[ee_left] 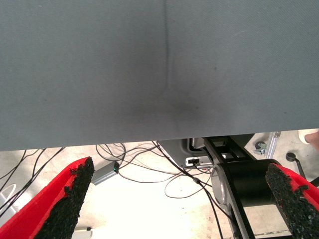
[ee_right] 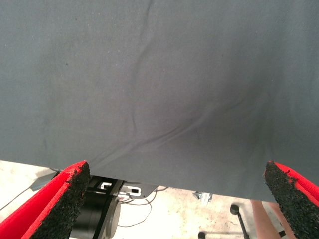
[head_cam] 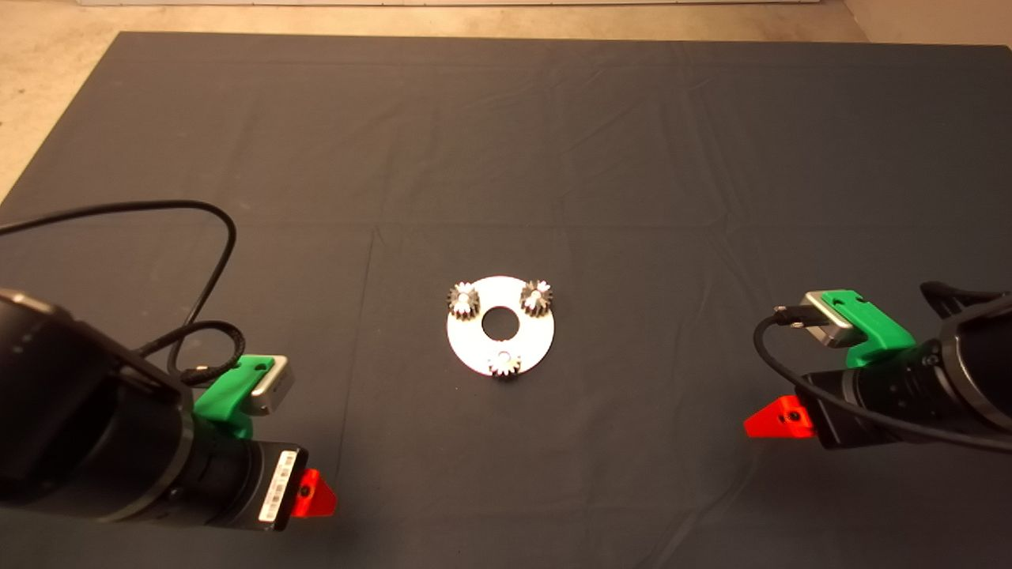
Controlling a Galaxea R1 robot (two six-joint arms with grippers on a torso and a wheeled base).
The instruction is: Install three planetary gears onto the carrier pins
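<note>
A flat round silver plate (head_cam: 518, 336) with a large central hole lies at the middle of the mat. Three small toothed planetary gears sit on its carrier pins: one at the back left (head_cam: 463, 299), one at the back right (head_cam: 536, 297), one at the front (head_cam: 504, 365). The pins show only as bright centres inside the gears. My left gripper (head_cam: 315, 494) is at the mat's lower left, open and empty (ee_left: 179, 199). My right gripper (head_cam: 779, 416) is at the right, open and empty (ee_right: 174, 199). Both are well away from the plate.
The dark mat (head_cam: 506, 158) has creases and a seam left of the plate. Black cables (head_cam: 213, 261) loop over the left arm. Past the mat's edge the wrist views show floor cables (ee_left: 149, 174) and the robot's base (ee_right: 99, 209).
</note>
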